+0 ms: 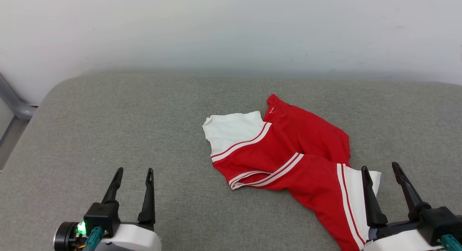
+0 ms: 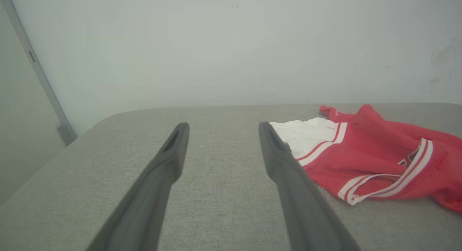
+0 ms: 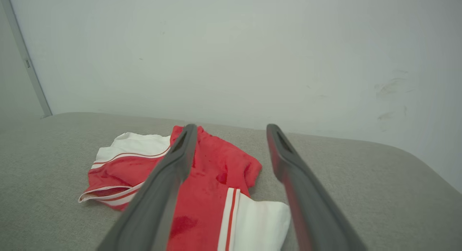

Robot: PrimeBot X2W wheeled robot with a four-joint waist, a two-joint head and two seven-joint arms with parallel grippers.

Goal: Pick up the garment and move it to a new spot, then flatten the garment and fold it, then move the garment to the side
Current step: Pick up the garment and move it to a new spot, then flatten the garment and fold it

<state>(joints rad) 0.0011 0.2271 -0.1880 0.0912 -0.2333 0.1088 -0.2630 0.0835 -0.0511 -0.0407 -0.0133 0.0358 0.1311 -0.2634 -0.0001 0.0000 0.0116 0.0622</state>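
Left gripper [image 1: 135, 169] sits well left of the garment [image 1: 288, 153], fingers spread wide with nothing between them. The garment lies crumpled on the grey cushion [image 1: 144, 117]. Right gripper [image 1: 379, 166] is over the garment's near white sleeve, also wide and empty; can't really tell if it touches the cloth.

No text or number is showing clearly enough to read. The shirt [image 1: 288, 150] is lying crumpled, and a sliver of black, white-edged print [image 2: 406, 159] is peeking from a fold beside the striped neckline, too little to make out. A tiny pale mark [image 1: 271, 110] is sitting on its far red corner, too small to read.
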